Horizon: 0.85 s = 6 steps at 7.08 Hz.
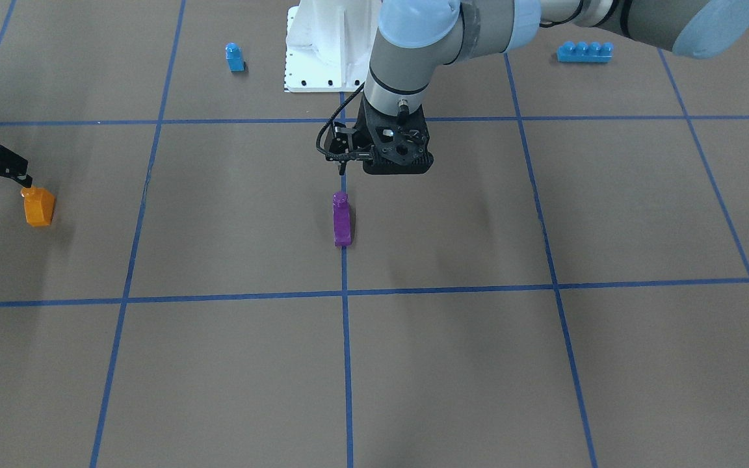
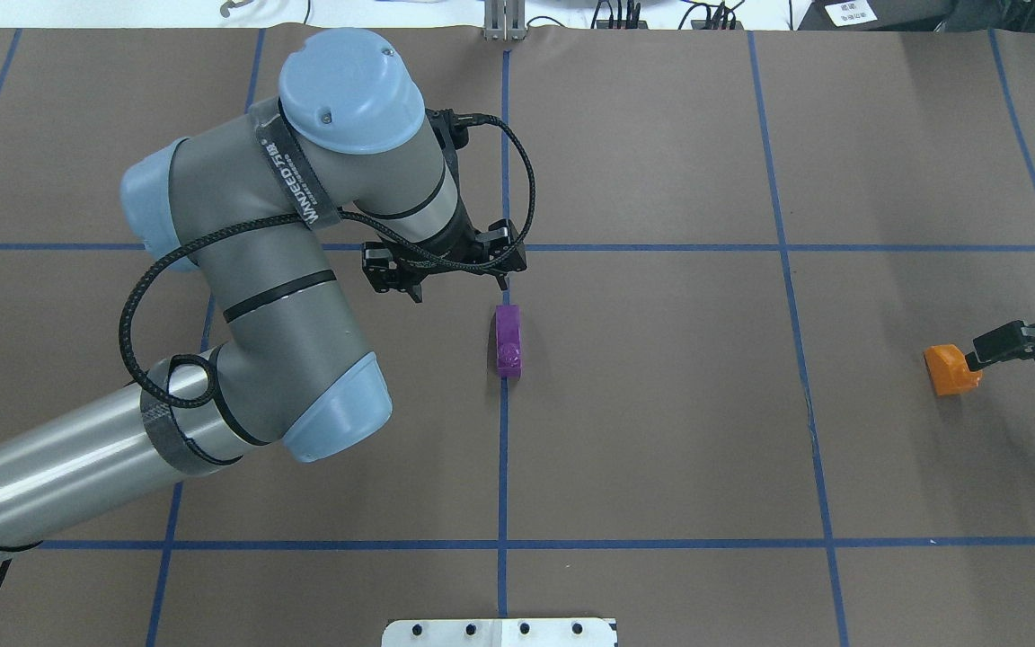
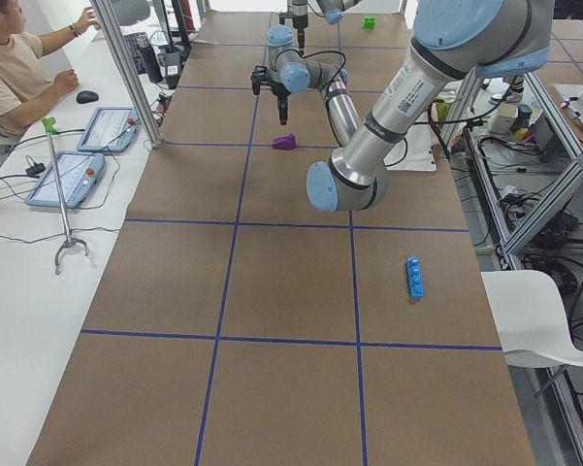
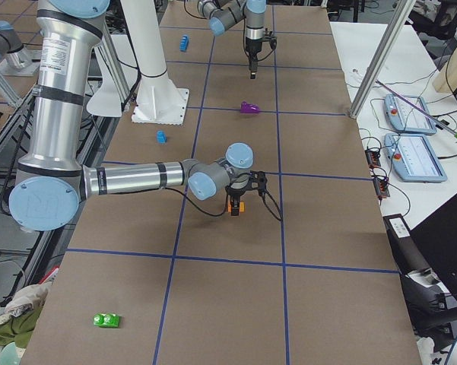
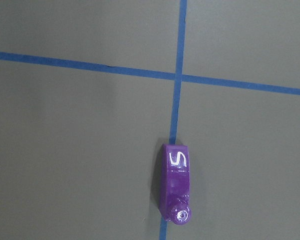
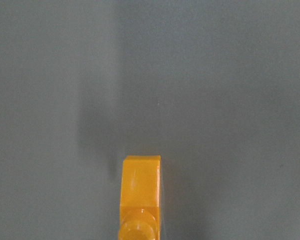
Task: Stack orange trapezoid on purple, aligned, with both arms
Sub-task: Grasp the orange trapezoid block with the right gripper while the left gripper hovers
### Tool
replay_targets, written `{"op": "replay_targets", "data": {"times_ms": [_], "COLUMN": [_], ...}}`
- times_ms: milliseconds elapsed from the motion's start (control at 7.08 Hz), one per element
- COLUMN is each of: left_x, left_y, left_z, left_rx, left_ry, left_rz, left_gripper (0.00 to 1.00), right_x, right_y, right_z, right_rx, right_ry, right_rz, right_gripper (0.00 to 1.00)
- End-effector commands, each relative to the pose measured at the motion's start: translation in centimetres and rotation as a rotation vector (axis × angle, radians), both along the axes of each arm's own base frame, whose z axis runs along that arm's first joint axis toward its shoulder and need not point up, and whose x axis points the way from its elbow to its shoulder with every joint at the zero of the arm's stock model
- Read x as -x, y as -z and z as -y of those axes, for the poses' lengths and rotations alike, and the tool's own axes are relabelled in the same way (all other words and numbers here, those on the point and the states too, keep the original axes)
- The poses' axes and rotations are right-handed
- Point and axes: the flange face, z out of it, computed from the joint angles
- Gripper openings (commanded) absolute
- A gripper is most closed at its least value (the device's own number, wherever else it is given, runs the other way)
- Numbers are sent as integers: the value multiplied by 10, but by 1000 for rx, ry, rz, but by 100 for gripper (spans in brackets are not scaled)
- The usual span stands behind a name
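Observation:
The purple block [image 2: 508, 340] lies on the centre blue tape line, its stud towards the robot. It also shows in the front view [image 1: 342, 219] and the left wrist view [image 5: 174, 187]. My left gripper [image 2: 443, 271] hangs above the table just left of it and a little farther out, open and empty. The orange trapezoid [image 2: 949, 370] sits at the table's far right and also shows in the front view [image 1: 39, 207] and the right wrist view [image 6: 140, 197]. My right gripper [image 2: 1010, 302] is low over it and looks open. One finger [image 2: 994, 346] is at the block's stud end.
A small blue single-stud block [image 1: 235, 57] and a long blue four-stud brick [image 1: 584, 51] lie near the robot's white base [image 1: 322, 58]. A green block [image 4: 106, 320] lies far out at the robot's right end. An operator [image 3: 10, 68] sits beside the table.

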Motion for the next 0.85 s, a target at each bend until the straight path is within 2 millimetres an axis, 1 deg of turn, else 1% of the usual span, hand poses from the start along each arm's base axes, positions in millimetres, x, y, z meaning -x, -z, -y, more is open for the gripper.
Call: {"op": "replay_targets", "data": {"times_ms": [0,141,282,565,706], "left_x": [-1,0,-2,-2,-3], "left_y": [0,0,-1,-1,-1], "left_z": [0,0,0,-1,-2], "left_rx": [1,4,5,10,14], "left_ry": [1,3,3,6,9], "left_rz": [1,0,3,2,2], "left_gripper": [100,100,100,100,100], "right_x": [13,23,39,46,47], "right_y": [-1,-4,-9,-19,-30], "right_z": [0,-3,-8,-12,-12], "right_rx": [23,7,-23,-16,-28], "right_ry": [1,13,30,46,49], "right_rz": [-2,-30,-77,-87,-79], "right_gripper": [98,98,98,98,98]}}
